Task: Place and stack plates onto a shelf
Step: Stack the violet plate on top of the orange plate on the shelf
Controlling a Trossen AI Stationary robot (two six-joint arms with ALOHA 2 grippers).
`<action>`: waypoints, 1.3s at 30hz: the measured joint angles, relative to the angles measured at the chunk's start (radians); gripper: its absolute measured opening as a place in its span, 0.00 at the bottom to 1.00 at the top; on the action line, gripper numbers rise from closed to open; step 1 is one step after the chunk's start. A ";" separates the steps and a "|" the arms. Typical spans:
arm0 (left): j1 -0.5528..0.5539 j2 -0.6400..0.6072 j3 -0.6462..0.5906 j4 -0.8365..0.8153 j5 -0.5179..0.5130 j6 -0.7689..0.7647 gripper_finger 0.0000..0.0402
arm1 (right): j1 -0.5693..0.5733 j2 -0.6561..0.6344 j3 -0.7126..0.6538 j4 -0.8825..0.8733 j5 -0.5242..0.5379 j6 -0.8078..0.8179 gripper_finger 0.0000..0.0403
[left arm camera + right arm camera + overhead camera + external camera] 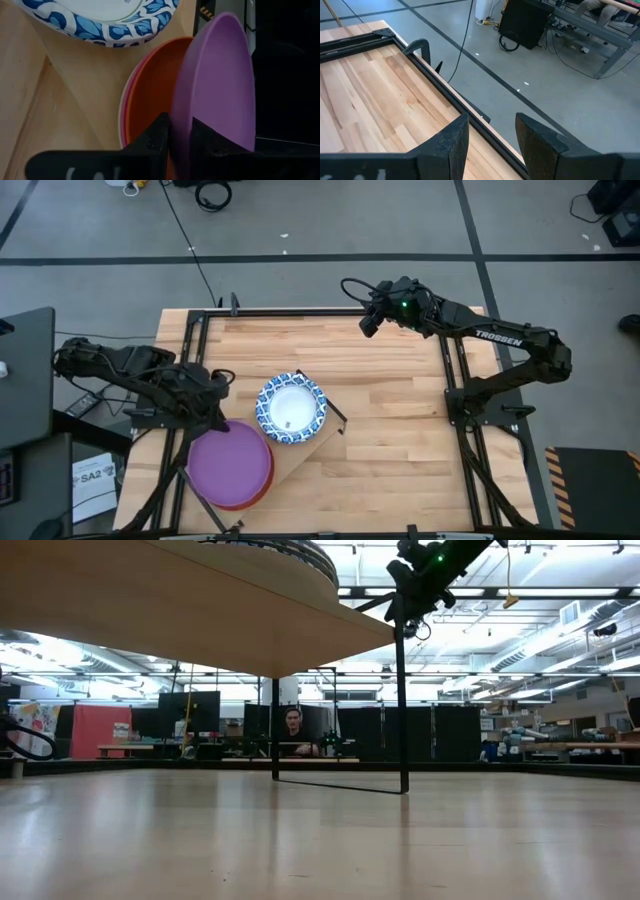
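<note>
The left gripper (181,137) was closed on the rim of the purple plate (231,463), its fingers (155,137) pinching the edge so the plate sat over the orange plate (152,95) in the pile at the lower left of the high view; an edge grip appeared to be chosen because a flat plate offers no other purchase. The blue-and-white plate (291,407) rested on the shelf (312,448), just right of the pile at centre frame, so stacking appeared well under way. The right gripper (368,323) hung with its jaws apart and empty over the upper right of the table (400,400), seemingly parked clear of the work. The surface was a light slatted wood top in a black frame. Beyond it lay grey flooring with cables; the low view showed a lit workshop with a seated person (294,732) in the background.
</note>
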 joint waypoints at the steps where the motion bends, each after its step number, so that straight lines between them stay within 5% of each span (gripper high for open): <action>1: 0.000 0.000 0.000 0.000 0.000 0.000 0.13 | 0.000 0.000 0.000 0.000 0.000 0.000 0.42; 15: 0.000 0.000 0.000 0.000 -0.031 -0.006 0.20 | 0.000 0.000 0.000 0.000 0.000 0.009 0.42; 30: 0.000 0.022 -0.001 -0.007 -0.027 -0.040 0.42 | 0.000 0.000 0.000 0.000 0.000 0.009 0.42; 39: 0.000 0.031 -0.001 -0.006 0.175 -0.131 0.48 | 0.000 0.000 0.000 0.000 0.000 0.009 0.42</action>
